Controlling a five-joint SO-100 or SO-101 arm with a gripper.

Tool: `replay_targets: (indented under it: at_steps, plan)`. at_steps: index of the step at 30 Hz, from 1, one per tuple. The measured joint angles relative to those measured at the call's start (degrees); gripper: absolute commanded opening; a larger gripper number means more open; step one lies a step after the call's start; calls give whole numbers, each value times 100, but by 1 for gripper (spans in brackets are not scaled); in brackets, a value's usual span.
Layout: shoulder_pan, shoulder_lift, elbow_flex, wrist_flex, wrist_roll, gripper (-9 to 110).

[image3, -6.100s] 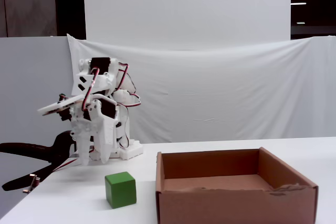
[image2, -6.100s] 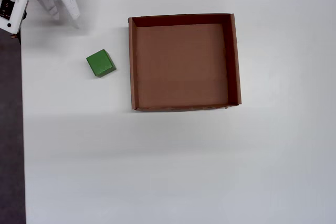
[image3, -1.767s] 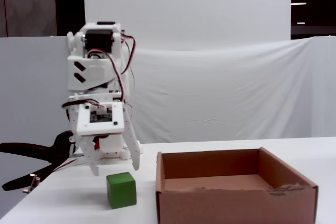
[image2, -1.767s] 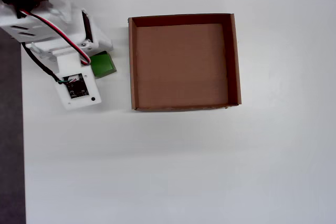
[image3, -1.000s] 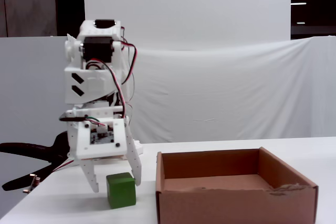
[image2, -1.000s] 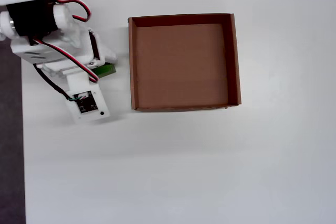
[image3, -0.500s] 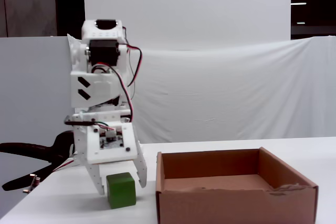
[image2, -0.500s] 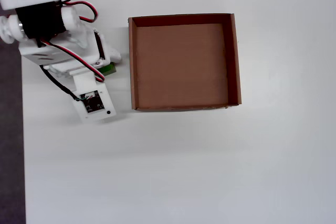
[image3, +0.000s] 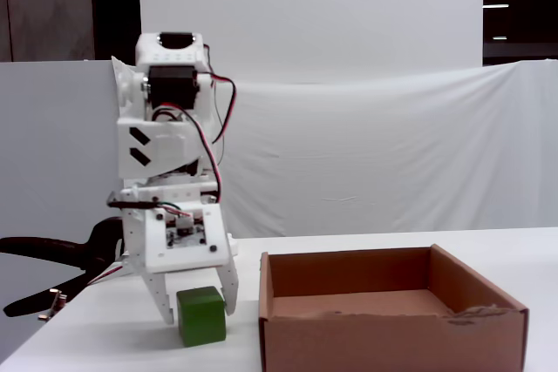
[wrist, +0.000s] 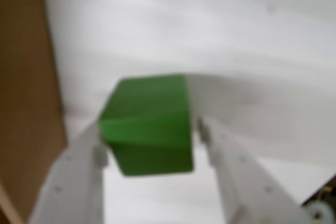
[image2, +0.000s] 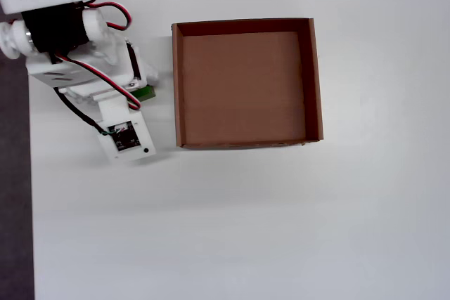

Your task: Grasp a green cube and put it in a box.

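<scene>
Claw (image3: pixel 199 313) sits snug around the green cube (image3: pixel 201 315) near the counter's (image2: pixel 281 230) left edge, cube apparently resting there beside the box (image3: pixel 349 337). The hold looks centred, so I reckon it stays held when lifted.

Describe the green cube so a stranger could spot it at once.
Find the brown cardboard box on the white table. In the fixed view, just left of it, between the white gripper fingers, stands the green cube, the only green thing there.

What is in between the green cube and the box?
One of the gripper's fingers. In the fixed view, a gripper finger and a bare strip of white table separate the green cube from the box.
</scene>
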Motion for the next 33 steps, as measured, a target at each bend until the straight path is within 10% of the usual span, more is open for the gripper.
replay_targets:
  at_steps: [33]
  plan:
    - [-35, 0, 0, 0, 0, 13]
